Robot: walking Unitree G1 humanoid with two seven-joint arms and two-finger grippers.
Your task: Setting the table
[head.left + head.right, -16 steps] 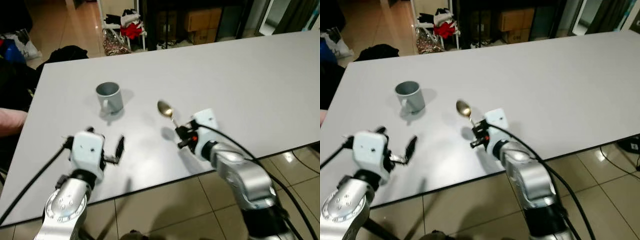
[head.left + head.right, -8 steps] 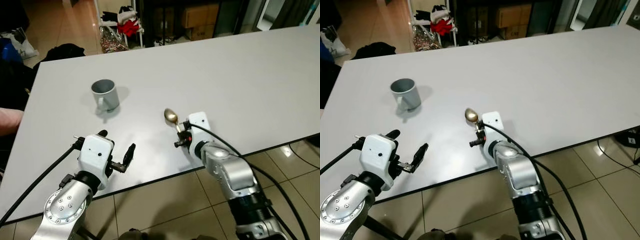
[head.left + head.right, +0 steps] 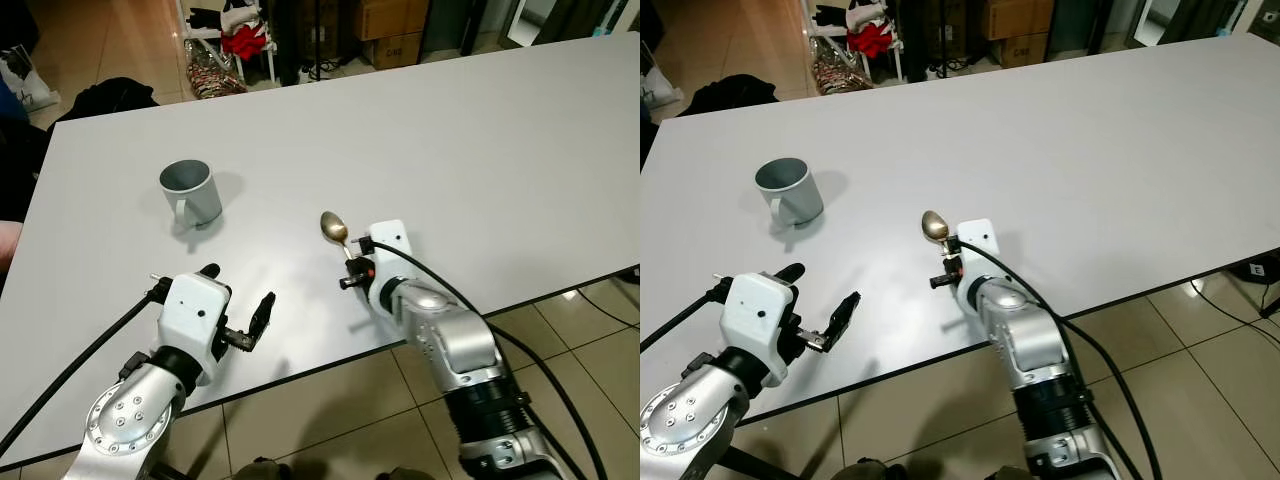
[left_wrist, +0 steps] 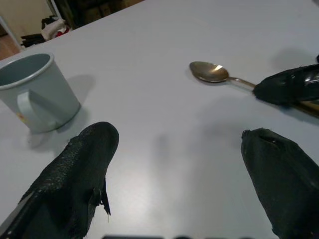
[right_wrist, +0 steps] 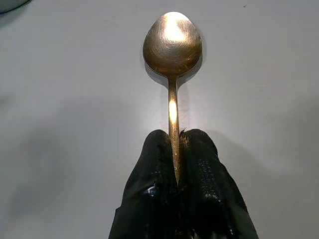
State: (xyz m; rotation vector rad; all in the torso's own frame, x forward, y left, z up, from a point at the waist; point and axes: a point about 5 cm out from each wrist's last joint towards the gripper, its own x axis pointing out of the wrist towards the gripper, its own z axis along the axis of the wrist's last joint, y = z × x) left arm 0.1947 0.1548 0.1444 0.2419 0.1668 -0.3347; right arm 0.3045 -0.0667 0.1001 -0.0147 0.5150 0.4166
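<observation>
Right wrist view: my right jaws (image 5: 174,159) pinch the spoon (image 5: 172,50) near the table's (image 3: 500,150) front edge; left jaws (image 3: 238,322) gape idle. Next, I'd release it beside the mug (image 3: 190,192).

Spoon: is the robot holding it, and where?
Yes. The right end effector pinches the gold spoon by its handle. The left end effector holds nothing.
</observation>
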